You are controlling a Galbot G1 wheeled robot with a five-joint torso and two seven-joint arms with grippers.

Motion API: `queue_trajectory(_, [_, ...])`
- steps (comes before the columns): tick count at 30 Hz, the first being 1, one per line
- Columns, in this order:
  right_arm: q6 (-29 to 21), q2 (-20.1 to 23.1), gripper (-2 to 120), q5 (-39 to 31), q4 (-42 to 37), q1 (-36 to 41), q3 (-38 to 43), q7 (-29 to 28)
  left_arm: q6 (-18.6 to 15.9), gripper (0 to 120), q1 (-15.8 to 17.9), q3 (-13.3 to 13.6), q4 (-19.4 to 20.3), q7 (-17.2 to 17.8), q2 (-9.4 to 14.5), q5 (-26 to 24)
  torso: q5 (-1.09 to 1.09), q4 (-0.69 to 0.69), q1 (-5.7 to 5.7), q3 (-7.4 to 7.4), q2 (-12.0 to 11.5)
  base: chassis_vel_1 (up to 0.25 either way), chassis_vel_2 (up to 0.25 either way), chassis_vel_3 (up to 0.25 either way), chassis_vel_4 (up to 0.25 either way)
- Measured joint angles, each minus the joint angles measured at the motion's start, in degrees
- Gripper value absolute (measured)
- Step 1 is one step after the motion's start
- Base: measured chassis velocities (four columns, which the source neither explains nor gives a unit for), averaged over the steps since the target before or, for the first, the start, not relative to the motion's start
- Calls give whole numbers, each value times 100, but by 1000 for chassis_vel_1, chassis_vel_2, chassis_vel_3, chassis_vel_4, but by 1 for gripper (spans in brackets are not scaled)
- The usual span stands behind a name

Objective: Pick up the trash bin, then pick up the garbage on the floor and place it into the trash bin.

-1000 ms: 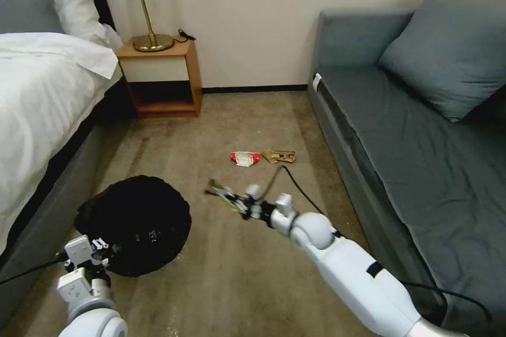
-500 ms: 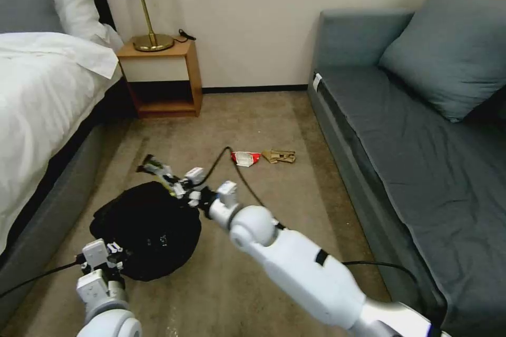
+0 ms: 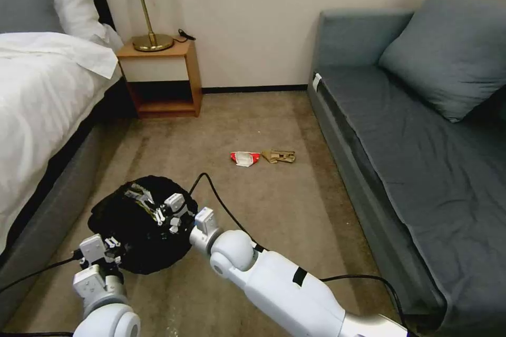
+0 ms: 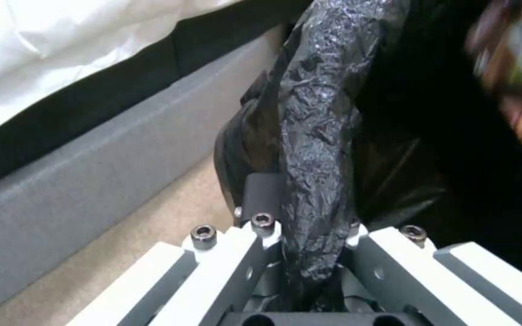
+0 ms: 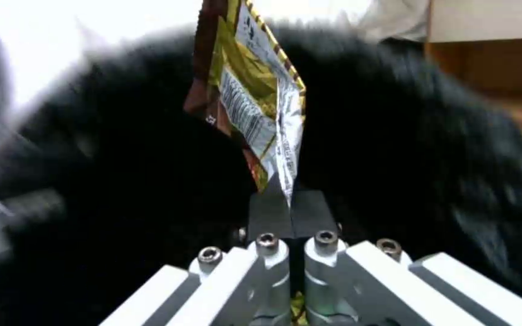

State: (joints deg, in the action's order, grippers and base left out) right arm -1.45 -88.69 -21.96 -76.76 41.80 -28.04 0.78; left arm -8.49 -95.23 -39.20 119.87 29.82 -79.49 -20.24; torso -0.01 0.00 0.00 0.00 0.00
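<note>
Right gripper (image 3: pixel 158 214) pinches the wrapper (image 5: pixel 255 104) over the left-held trash bin (image 3: pixel 124 231), bed (image 3: pixel 37 100) alongside.

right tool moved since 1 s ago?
Yes. The right tool swung toward the robot's left, away from the sofa, and now holds the snack wrapper over the trash bin.

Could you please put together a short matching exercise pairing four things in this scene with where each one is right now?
Things
1. snack wrapper
2. trash bin
3. red-and-white packet
4. brass lamp

Places
A. standing on the wooden nightstand
B. lying on the carpet beside the brown paper scrap
C. its bag-lined rim clamped in the left gripper
D. pinched in the right gripper over the bin's mouth

Pairs: 1-D, 2-C, 3-B, 4-A
</note>
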Motion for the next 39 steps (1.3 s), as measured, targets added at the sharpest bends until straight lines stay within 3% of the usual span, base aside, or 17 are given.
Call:
queue_trajectory(4, [-3,-42,0,101,70,18,-14,-87,11,3,-2,-85,65,-1,39,-101,1,0,0,0,0,0,0,0,0])
queue_trajectory(10, [-8,-51,17,162,26,97,-23,-156,37,3,-50,-112,92,-3,60,-128,0,0,0,0,0,0,0,0,0])
queue_trajectory(18, [-47,-7,52,176,-258,241,16,-256,48,3,-26,-183,65,-15,83,-176,0,0,0,0,0,0,0,0,0])
queue_trajectory(28, [171,37,85,140,-561,441,52,-490,85,3,-50,-217,26,-17,119,-194,1,1,0,0,0,0,0,0,0])
queue_trajectory(32, [284,202,99,-38,-981,647,378,-842,136,3,-58,-360,-3,-17,167,-290,1,1,0,0,0,0,0,0,0])
queue_trajectory(39, [482,566,100,-115,-1540,1202,1151,-1184,158,3,-98,-470,115,-17,194,-419,2,0,0,-1,0,0,0,0,0])
